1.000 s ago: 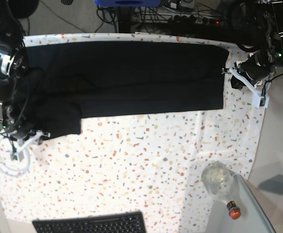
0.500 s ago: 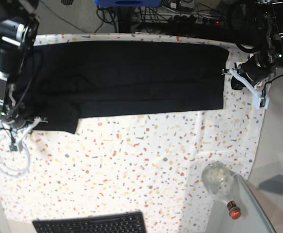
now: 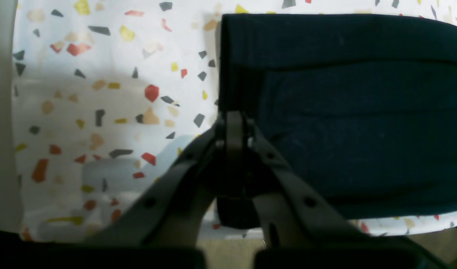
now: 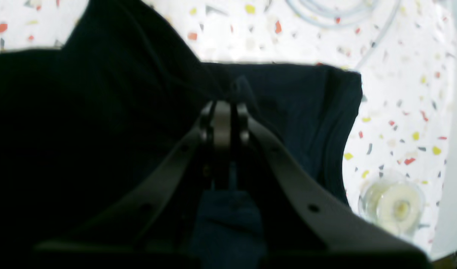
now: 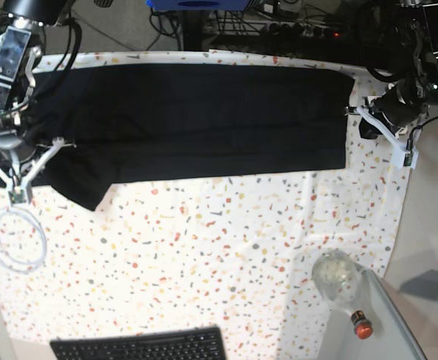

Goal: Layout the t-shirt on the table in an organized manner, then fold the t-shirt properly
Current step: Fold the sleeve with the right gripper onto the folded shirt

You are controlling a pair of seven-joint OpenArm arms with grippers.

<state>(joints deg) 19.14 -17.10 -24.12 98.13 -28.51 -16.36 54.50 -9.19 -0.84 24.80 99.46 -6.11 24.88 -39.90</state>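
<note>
Black soft-fabric t-shirt (image 5: 196, 120) spans the speckled table's (image 5: 226, 255) far edge; the right (image 4: 224, 112) hand seemingly clamps one end, the left is shut, empty, by the other. Lift evenly, keeping fabric taut.

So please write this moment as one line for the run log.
stage: folding | t-shirt: long band on table | left claw: shut, empty, by t-shirt edge | right claw: shut on t-shirt

The left gripper (image 3: 232, 121) sits low at the far right in the base view, its jaws pressed together, its arm reaching in from the upper right corner. The right gripper (image 4: 224, 123) is at the far left, jaws clamped together on dark fabric, its arm descending from above.
</note>
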